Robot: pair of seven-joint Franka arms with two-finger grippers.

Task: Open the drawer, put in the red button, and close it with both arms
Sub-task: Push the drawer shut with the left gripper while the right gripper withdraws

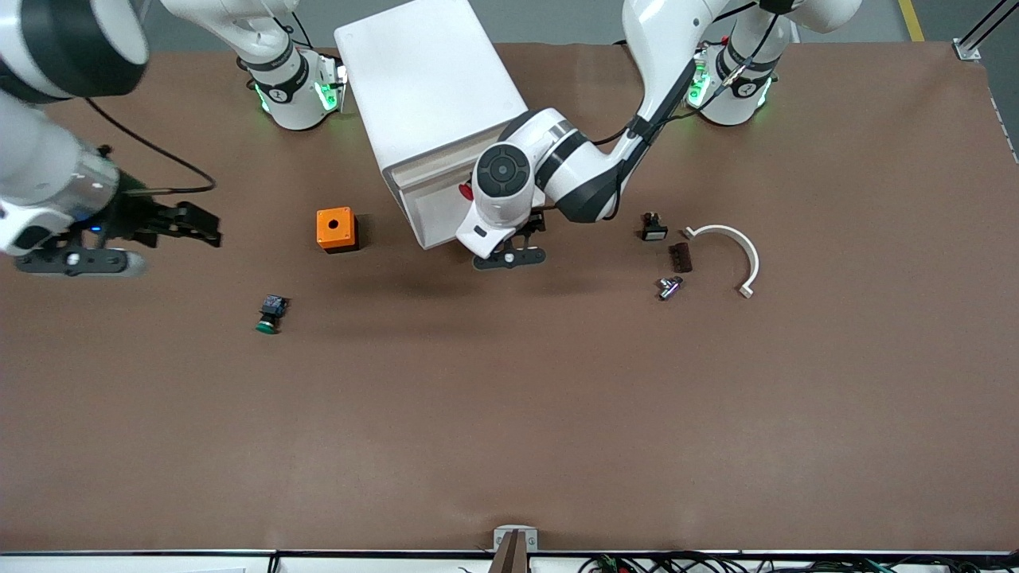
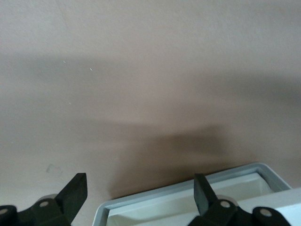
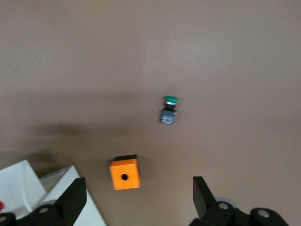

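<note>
An orange box sat beside the cabinet toward the right arm's end; a green-capped button lay nearer the front camera; a small black part, a dark block, a metal fitting and a white curved bracket lay toward the left arm's end. The drawer stood pulled out; the red button lay in it, mostly hidden by the left arm's wrist. The left gripper hovered over the drawer's front edge, fingers spread wide, holding nothing; the right gripper hung wide open, empty, well apart.
</note>
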